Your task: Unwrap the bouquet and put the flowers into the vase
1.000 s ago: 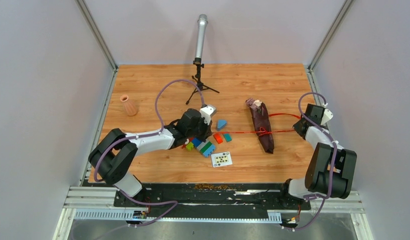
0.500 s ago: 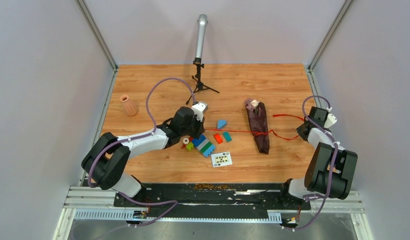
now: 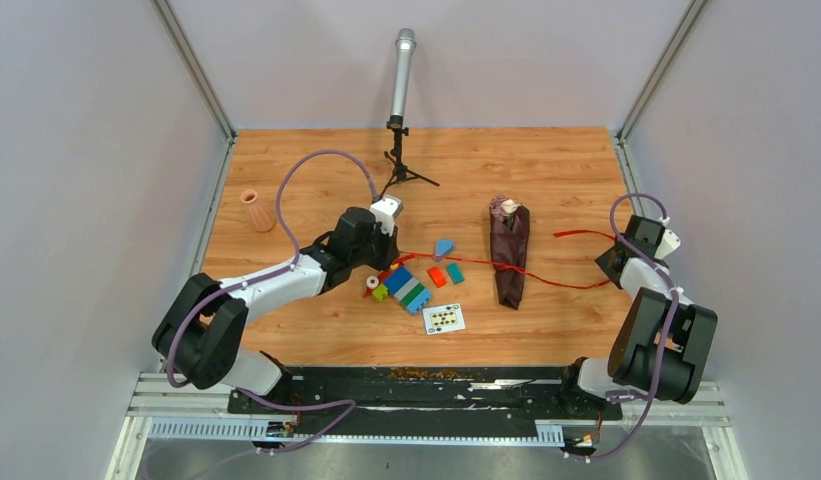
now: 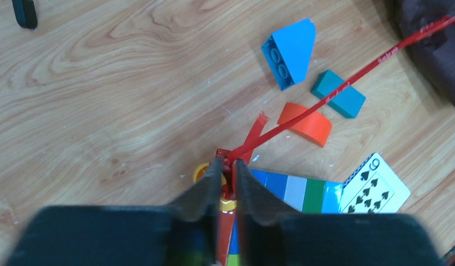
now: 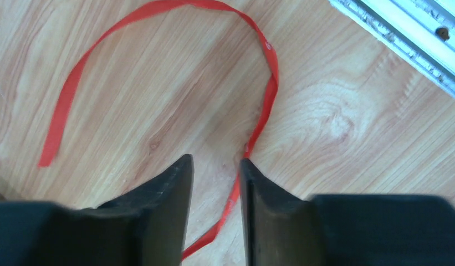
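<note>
Ribbon (image 4: 302, 113) gone slack since last look; bouquet (image 3: 509, 255) slid left.
My left end effector (image 4: 228, 169) pinches ribbon, right end effector (image 5: 215, 166) released; one bouquet, one vase (image 3: 256, 210).

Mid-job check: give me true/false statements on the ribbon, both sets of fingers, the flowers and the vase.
1. The left fingers pinch the red ribbon. True.
2. The right fingers are clamped on the ribbon. False: they stand apart, and the ribbon lies loose on the table.
3. The flowers are in the vase. False: they sit in the maroon wrap, which lies apart from the vase.
4. The vase stands upright near the table's left edge. True.
</note>
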